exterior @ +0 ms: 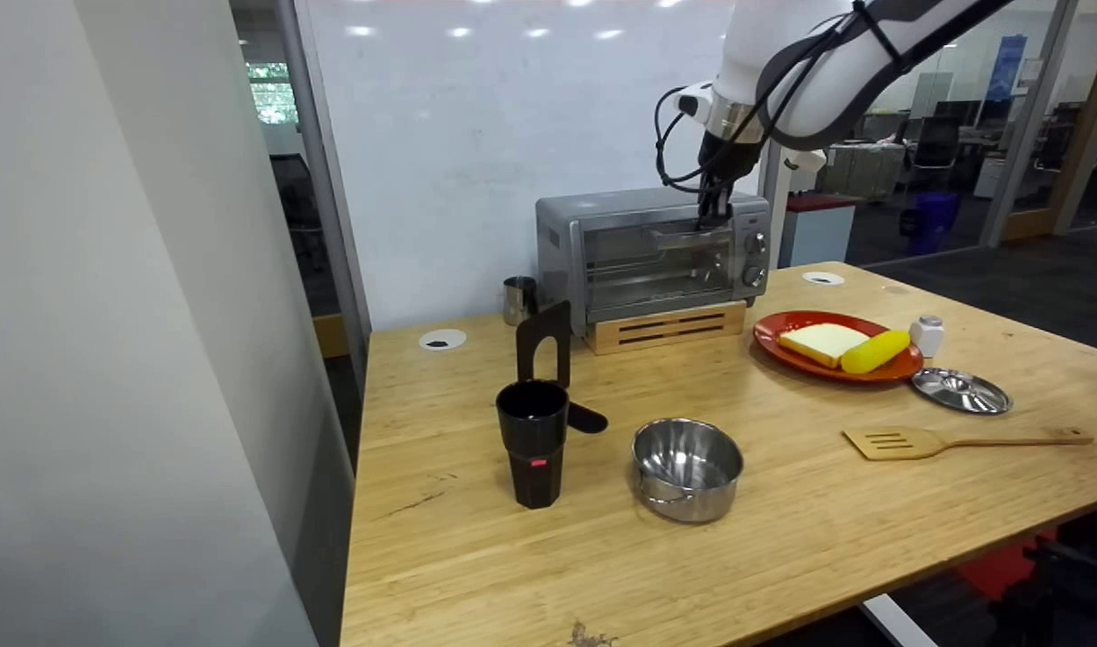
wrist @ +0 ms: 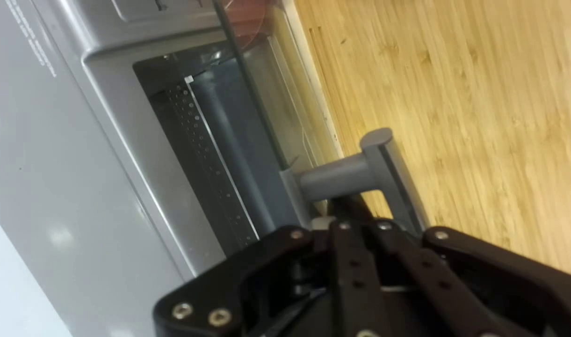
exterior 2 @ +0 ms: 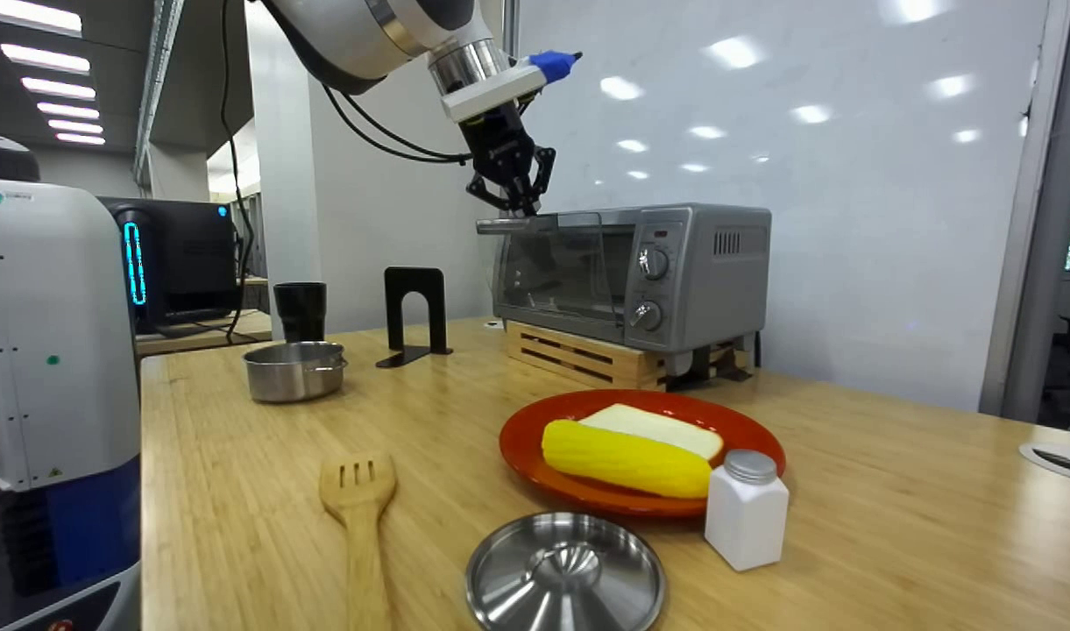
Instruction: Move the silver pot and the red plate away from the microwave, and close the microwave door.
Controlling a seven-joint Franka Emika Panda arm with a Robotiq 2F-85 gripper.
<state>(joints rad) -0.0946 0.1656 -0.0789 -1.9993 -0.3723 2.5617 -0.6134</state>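
Gripper (exterior: 715, 218) hangs at the front of the toaster oven (exterior: 633, 207) in an exterior view. The steel pot (exterior: 692, 501) sits in front of the oven, well apart; the red plate (exterior: 769, 340), with bread (exterior: 822, 341) and corn (exterior: 876, 351), lies near the oven's knob-side corner. In an exterior view the glass door (exterior 2: 552, 267) stands partly open — top tilted out from the oven — with the fingers (exterior 2: 526, 194) together at its upper edge. The wrist view shows a gap between oven and door; whether the fingers touch the handle (wrist: 382, 169) I cannot tell.
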